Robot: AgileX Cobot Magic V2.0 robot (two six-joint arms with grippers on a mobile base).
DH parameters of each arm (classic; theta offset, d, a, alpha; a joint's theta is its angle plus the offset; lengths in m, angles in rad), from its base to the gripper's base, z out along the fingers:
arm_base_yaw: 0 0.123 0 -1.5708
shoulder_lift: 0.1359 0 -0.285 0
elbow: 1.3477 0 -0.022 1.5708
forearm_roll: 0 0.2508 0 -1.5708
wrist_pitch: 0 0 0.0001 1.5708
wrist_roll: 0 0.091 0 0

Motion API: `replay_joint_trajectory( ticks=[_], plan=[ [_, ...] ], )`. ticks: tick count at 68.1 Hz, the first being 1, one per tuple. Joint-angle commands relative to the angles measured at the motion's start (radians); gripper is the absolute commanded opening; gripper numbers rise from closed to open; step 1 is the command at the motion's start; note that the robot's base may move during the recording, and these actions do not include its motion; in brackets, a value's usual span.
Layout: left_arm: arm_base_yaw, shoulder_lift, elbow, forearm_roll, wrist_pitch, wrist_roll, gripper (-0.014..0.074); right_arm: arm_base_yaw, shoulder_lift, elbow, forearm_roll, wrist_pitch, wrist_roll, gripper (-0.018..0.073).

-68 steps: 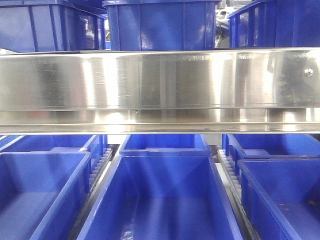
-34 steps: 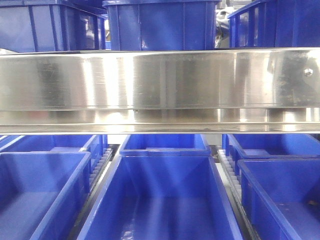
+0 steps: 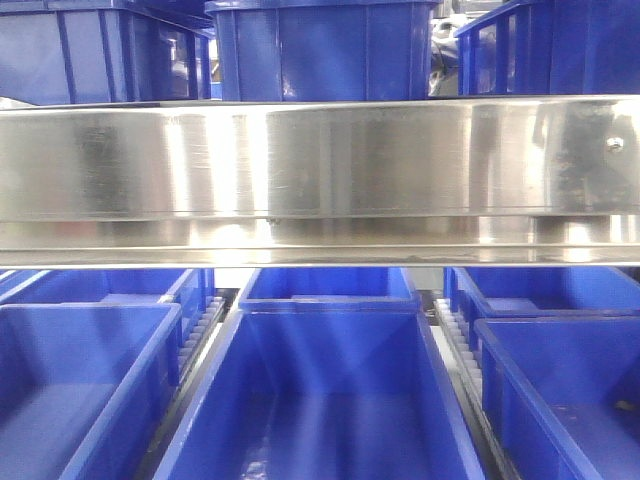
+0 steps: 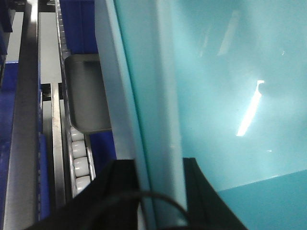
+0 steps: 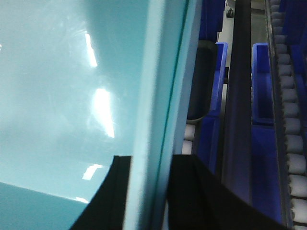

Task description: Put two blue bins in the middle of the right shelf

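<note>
A pale cyan bin [image 4: 225, 86] fills the left wrist view, and my left gripper [image 4: 160, 191] is shut on its thick left rim, one black finger [image 4: 120, 191] outside and one inside. The right wrist view shows the same kind of pale bin [image 5: 62, 86], with my right gripper [image 5: 148, 191] shut on its right rim. I cannot tell whether a second bin is nested in it. The front view shows no pale bin and neither gripper. There, the broad shiny steel rail [image 3: 320, 170] of the shelf level crosses the whole frame.
Dark royal-blue bins stand above the rail [image 3: 320, 50] and on the level below [image 3: 320, 400]. Roller tracks run beside the pale bin on the left [image 4: 79, 158] and the right [image 5: 288, 96]. More dark blue bins [image 5: 261, 81] sit close on the right.
</note>
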Motion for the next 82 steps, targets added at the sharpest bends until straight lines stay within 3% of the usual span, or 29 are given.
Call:
replay_joint_trajectory(
  ticks=[1,82],
  plan=[
    [-0.005,-0.020,-0.016,-0.027,-0.105,0.024,-0.0111,-0.003,-0.015,-0.018,0.003,-0.070,-0.002,-0.0155],
    [-0.005,-0.020,-0.016,-0.027,-0.105,0.024,-0.0111,-0.003,-0.015,-0.018,0.003,-0.077,-0.002,-0.0155]
  ],
)
